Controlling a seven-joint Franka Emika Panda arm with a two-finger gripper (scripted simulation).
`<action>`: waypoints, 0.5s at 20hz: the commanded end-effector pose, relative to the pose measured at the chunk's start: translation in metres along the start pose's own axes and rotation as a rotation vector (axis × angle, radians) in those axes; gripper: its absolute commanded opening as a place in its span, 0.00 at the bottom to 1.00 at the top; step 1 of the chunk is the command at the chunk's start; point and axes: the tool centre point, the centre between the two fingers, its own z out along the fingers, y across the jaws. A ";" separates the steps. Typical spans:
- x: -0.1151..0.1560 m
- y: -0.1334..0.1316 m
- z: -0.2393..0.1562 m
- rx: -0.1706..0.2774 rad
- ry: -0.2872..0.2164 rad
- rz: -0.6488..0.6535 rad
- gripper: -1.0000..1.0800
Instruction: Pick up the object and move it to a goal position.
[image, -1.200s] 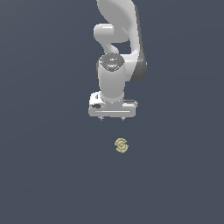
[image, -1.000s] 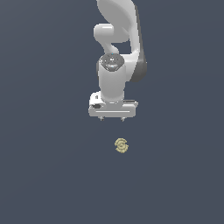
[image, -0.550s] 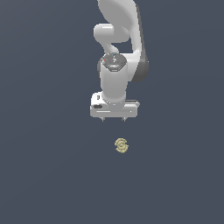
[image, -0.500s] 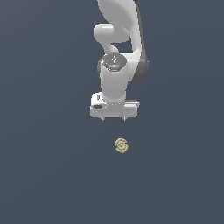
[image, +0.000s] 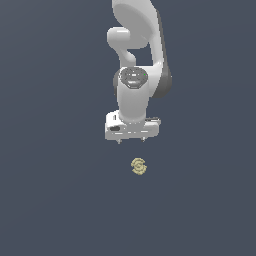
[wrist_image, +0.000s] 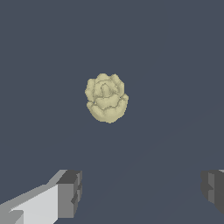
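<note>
Gripper jaws spread wide, holding nothing. Object lies on the floor, apart from the gripper and not between the fingers. Risk: descending off-centre, a fingertip could nudge the small lump aside.

Object: one small pale yellow-tan lump, roundish, its surface cut by swirled, petal-like grooves. It rests alone on the flat dark slate-blue ground, intact and unheld.

Light: we see even, soft brightness throughout.
Shadows: none cast on the floor.
Sharpness: crisp, slightly jagged edges.
</note>
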 end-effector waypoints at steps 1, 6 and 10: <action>0.007 -0.003 0.005 -0.002 0.000 -0.051 0.96; 0.024 -0.009 0.018 -0.006 0.001 -0.187 0.96; 0.040 -0.016 0.031 -0.007 0.003 -0.313 0.96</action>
